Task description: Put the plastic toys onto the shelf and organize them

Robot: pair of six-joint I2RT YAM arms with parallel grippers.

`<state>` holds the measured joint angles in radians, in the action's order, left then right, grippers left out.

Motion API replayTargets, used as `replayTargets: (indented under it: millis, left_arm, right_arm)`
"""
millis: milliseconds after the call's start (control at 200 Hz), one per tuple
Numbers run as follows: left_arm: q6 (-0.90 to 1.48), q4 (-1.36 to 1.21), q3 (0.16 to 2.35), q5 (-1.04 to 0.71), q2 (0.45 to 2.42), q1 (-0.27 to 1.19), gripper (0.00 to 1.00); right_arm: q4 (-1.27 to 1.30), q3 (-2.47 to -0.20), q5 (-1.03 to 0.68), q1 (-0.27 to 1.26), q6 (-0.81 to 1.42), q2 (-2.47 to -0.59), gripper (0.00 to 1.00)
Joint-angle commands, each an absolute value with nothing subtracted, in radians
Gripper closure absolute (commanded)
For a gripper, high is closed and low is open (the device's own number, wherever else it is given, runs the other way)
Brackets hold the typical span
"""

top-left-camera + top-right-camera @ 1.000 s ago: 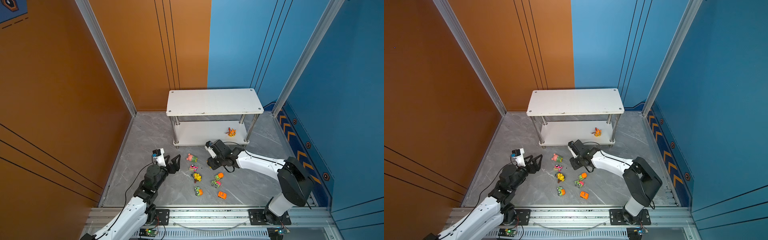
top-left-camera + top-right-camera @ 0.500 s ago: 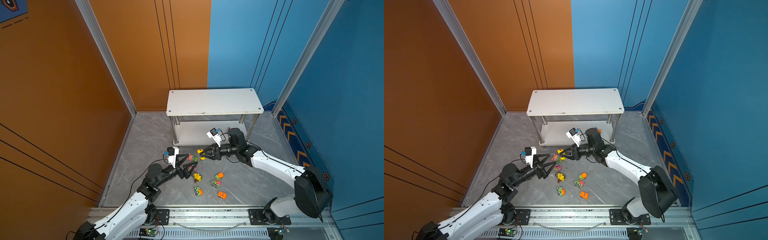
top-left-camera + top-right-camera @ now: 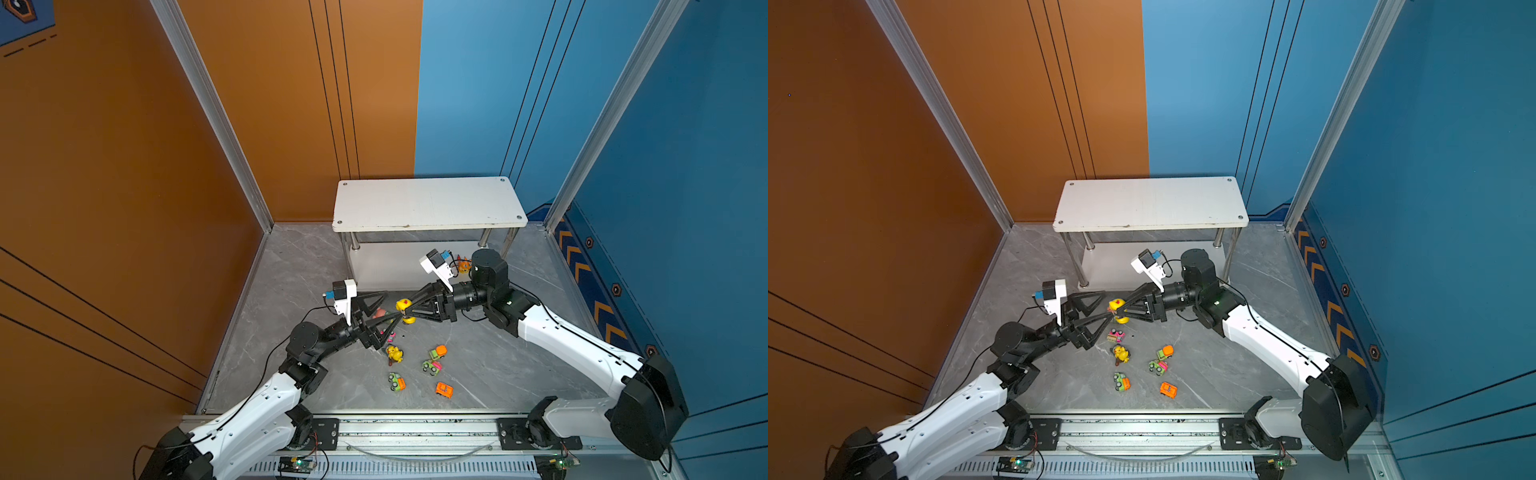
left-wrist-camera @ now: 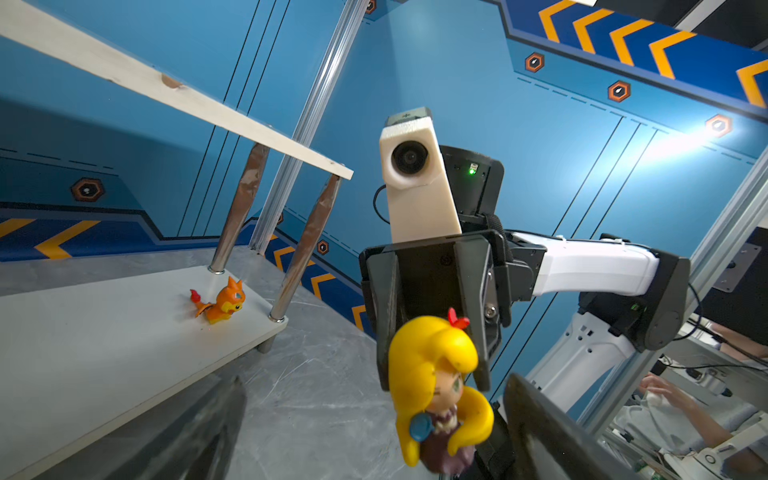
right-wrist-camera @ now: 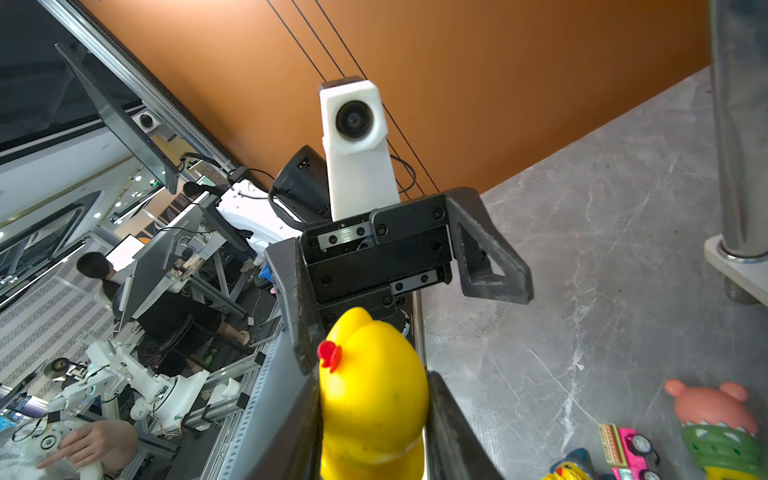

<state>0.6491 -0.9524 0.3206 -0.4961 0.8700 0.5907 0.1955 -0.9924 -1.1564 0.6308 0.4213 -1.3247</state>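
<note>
Right gripper (image 3: pixel 405 312): I grip the yellow-haired doll (image 4: pixel 436 386), held off the floor in front of the shelf (image 3: pixel 428 203).
Left gripper (image 3: pixel 392 304): spread wide, empty.
Shelved: one orange figurine (image 4: pixel 222 305), on the lower board.
Outstanding: the doll and the floor toys (image 3: pixel 1121 353).

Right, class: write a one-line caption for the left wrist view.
Right gripper holds a yellow-haired doll; an orange figure stands on the lower shelf.

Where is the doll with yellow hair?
In a top view the yellow-haired doll is pinched in the right gripper, in the air in front of the shelf, with the open left gripper facing it.
</note>
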Motion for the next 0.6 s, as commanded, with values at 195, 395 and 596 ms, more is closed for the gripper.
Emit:
replayTargets:
  millis: [195, 395, 596]
  left_arm:
    - [0.909, -1.403, 0.431, -0.681, 1.094, 0.616, 0.30]
    - [0.928, -1.405, 0.478, -0.718, 1.122, 0.657, 0.34]
    - [0.920, -1.404, 0.444, -0.695, 1.014, 0.636, 0.18]
  right_arm:
    - [0.227, -1.069, -1.216, 0.669, 0.445, -1.285, 0.94]
    - [0.221, -1.094, -1.219, 0.672, 0.445, -1.263, 0.95]
    - [0.188, -1.155, -1.241, 0.669, 0.439, -1.264, 0.95]
